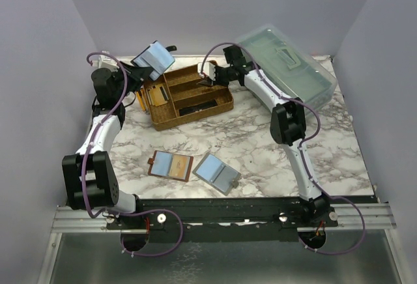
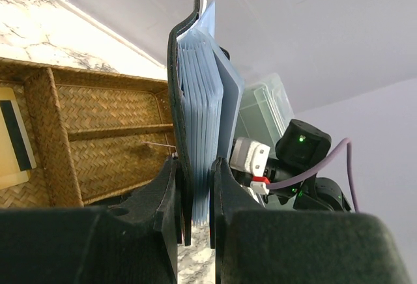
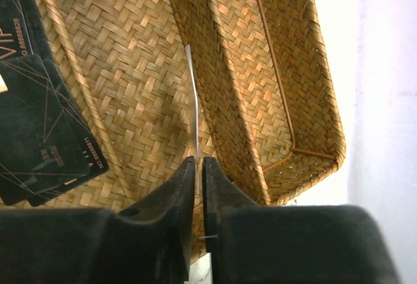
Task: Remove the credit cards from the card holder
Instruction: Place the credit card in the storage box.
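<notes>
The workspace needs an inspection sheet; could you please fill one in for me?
Surface: marble table, partly bare.
Job's things: card holder held aloft, open; one credit card edge-on over the wicker tray.
Clutter: brown holder and grey holder open on the table; black cards and gold cards in the tray; clear box at back right.
Grippers: left gripper clamped on the card holder; right gripper pinching the credit card.
Cables: purple cables along both arms.
Surroundings: plain grey walls.

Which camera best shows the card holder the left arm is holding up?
Left wrist: the card holder stands close and edge-on, its black cover and blue-grey pockets clamped in the left gripper. Top external shows only its small, tilted open face. Right wrist misses it.
</notes>
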{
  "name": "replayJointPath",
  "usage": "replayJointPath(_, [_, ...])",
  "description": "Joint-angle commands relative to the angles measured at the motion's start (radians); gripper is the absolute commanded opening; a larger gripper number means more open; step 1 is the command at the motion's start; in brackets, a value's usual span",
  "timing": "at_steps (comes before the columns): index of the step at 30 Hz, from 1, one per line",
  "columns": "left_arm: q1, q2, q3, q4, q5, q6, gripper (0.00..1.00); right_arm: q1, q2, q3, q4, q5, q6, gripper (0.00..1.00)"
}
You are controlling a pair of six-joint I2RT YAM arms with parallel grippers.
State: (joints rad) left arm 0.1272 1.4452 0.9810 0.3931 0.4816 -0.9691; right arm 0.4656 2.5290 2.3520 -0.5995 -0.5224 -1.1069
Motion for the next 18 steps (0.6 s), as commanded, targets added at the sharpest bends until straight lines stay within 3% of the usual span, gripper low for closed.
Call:
replayJointPath(1, [0.007, -0.066, -0.011, 0.036, 0.041, -0.012, 0.00, 0.031, 0.015, -0.014, -0.005, 0.062, 0.006, 0.20])
replayJointPath(3, [0.007, -0.075, -0.013, 0.037, 0.046, -0.009, 0.00, 0.039, 0.003, -0.022, -0.010, 0.041, 0.025, 0.30])
replayJointPath(6, [0.007, -0.085, -0.012, 0.036, 0.058, -0.007, 0.00, 0.050, -0.009, -0.028, -0.008, 0.009, 0.064, 0.36])
replayJointPath(13, [0.007, -0.115, -0.026, 0.038, 0.113, -0.031, 0.00, 0.038, -0.074, -0.001, -0.014, -0.117, 0.306, 0.36])
replayJointPath(18, [-0.015, -0.121, -0.064, 0.051, 0.152, -0.069, 0.00, -0.043, -0.191, -0.023, -0.067, -0.377, 0.515, 0.37])
